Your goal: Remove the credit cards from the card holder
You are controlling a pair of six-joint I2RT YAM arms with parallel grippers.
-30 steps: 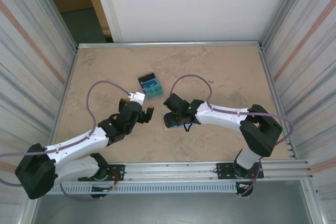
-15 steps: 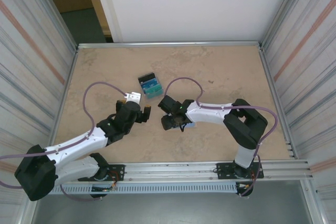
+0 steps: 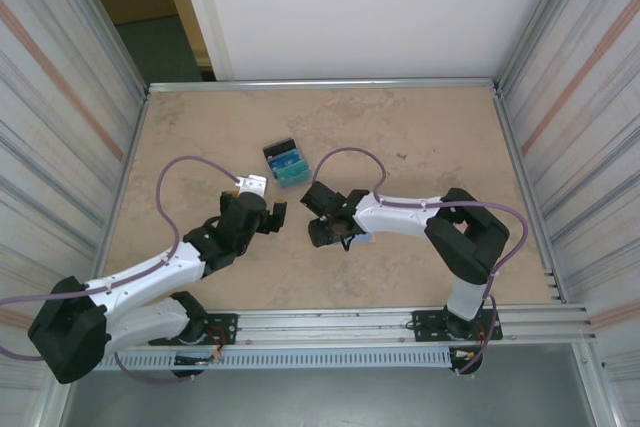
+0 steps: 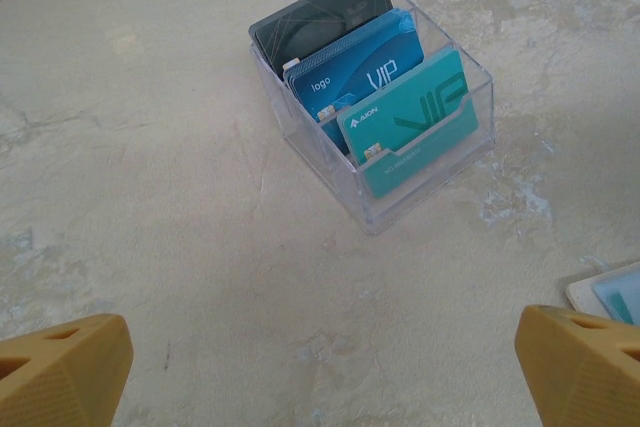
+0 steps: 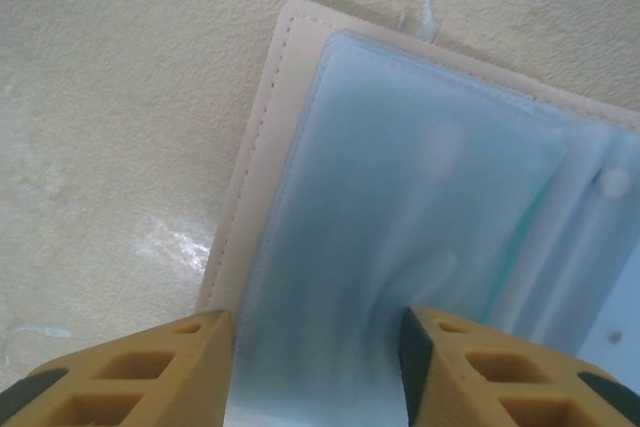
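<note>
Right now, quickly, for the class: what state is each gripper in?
Left gripper: open, holding nothing.
Right gripper: fingers half open over the card holder sleeve; whether it grips cannot be told.

Beige card holder (image 5: 400, 197) lies open flat on the worktop (image 5: 120, 97), pale blue sleeves up. Grey, blue and teal credit cards (image 4: 370, 77) stand in a clear box (image 4: 420, 189).

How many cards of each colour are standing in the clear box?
Dark grey cards: more than 1
Blue cards: more than 1
Teal card: 1
Total: more than 3
</note>
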